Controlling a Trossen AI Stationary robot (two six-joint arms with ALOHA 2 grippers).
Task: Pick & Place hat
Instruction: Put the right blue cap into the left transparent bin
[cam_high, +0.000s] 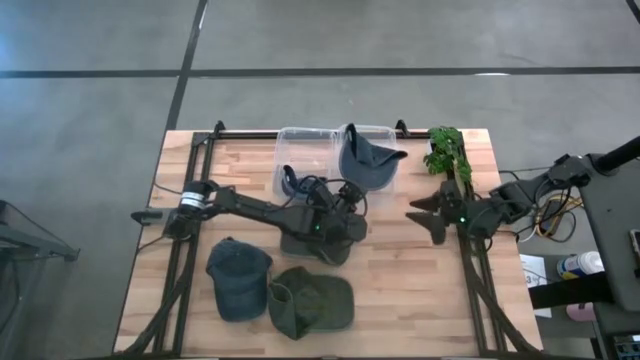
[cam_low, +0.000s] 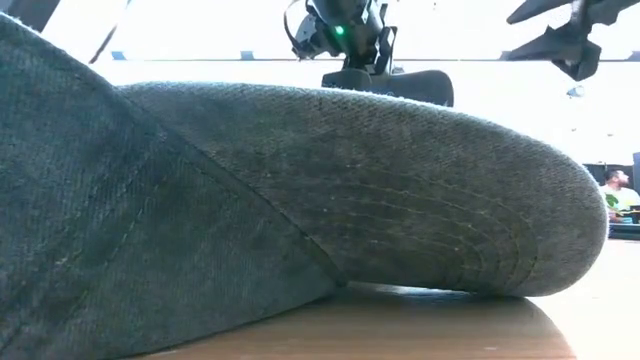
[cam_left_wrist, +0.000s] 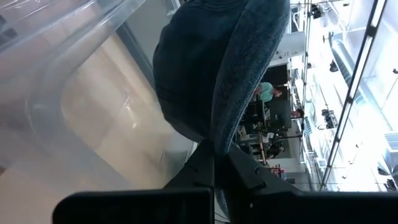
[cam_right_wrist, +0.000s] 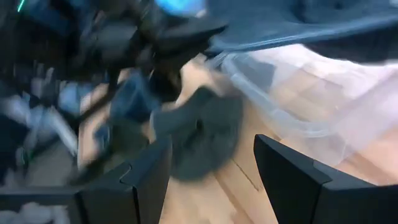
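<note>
While the left gripper (cam_high: 352, 190) grasps a blue hat (cam_high: 368, 160) seemingly over the clear bin (cam_high: 300, 150), right gripper (cam_high: 428, 213) released, waiting nearby.

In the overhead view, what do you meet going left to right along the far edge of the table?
Clear plastic bin → blue hat held over the bin's right side → green plant.

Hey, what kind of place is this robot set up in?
Probably a lab or workshop: bare concrete floor, a wooden table with hats and a clear bin, and people at desks in the background.
</note>
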